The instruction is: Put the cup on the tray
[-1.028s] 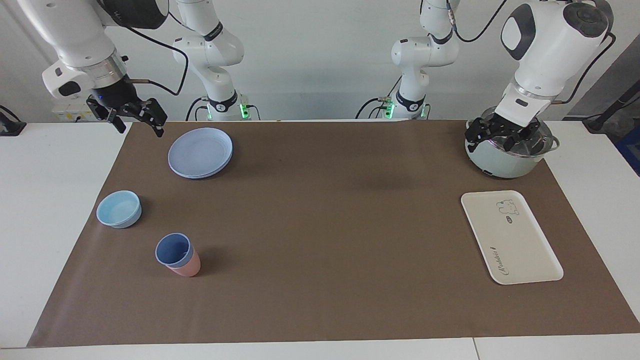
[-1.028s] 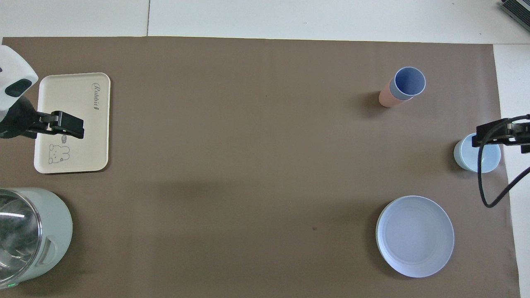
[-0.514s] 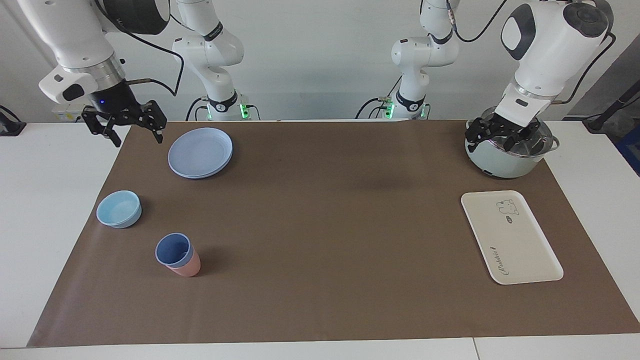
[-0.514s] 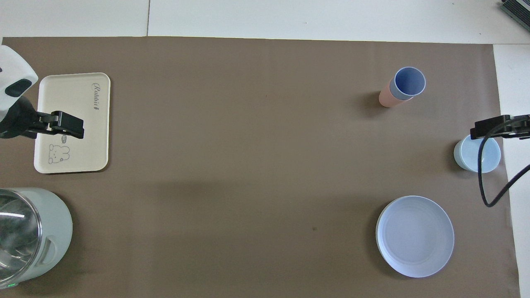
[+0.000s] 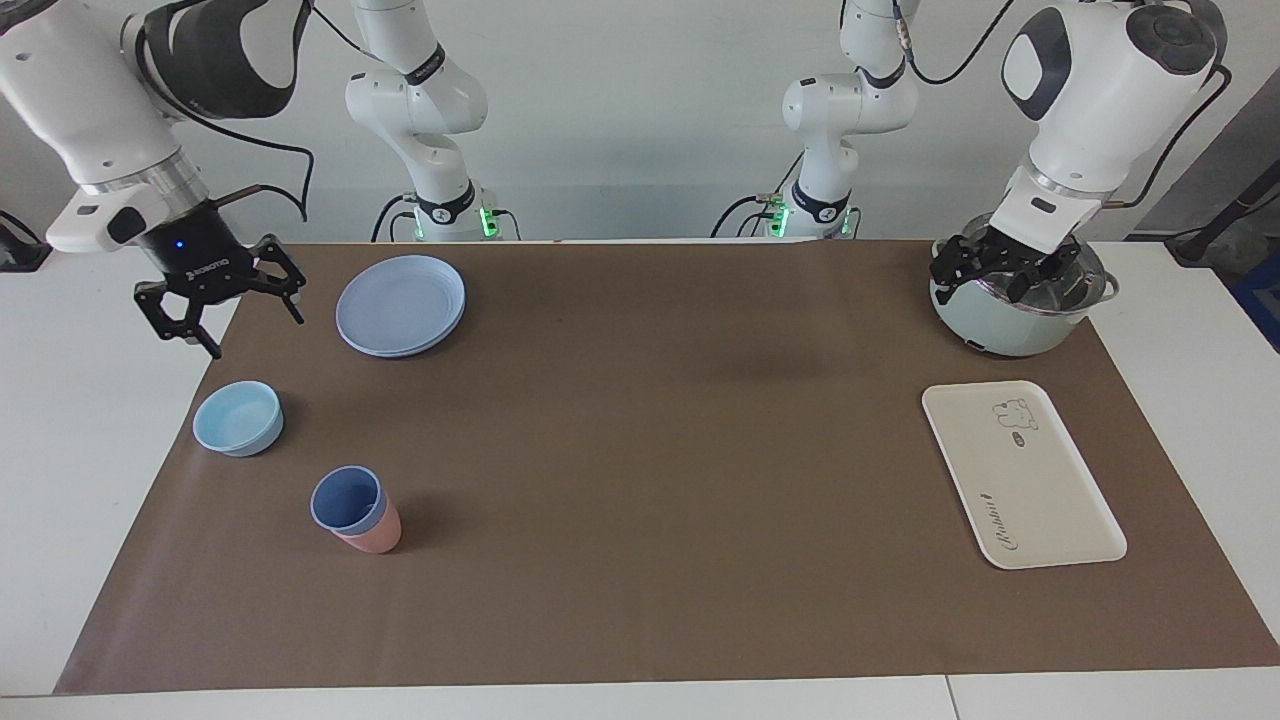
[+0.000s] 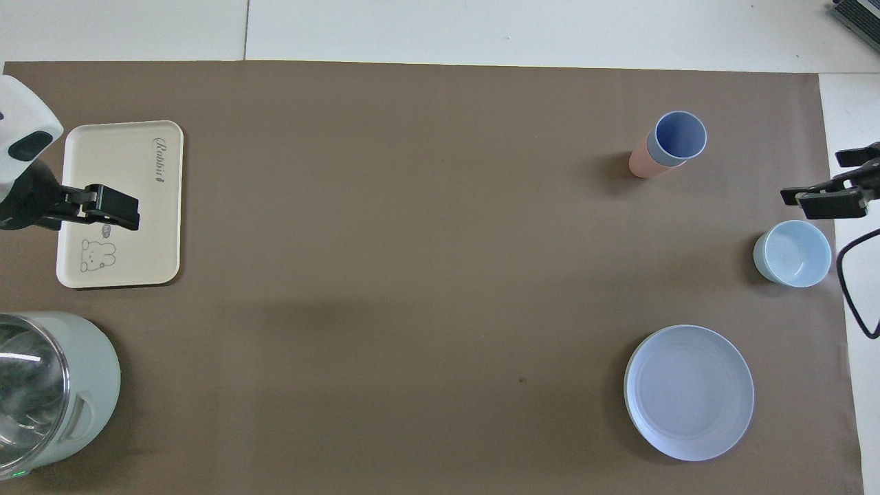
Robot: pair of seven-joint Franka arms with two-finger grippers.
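The periwinkle-blue cup stands upright on the brown mat, nested inside a salmon-pink tumbler. The cream tray with its bear print lies flat at the left arm's end of the table, with nothing on it. My right gripper hangs open in the air over the mat's edge beside the light-blue bowl, well apart from the cup. Open and holding nothing, my left gripper waits above the tray.
A light-blue bowl and a round blue plate sit nearer to the robots than the cup. A pale green pot stands beside the tray, nearer to the robots.
My right gripper has come down and turned, moving a little way along the mat edge by the bowl. The left arm, cup and tray have not moved.
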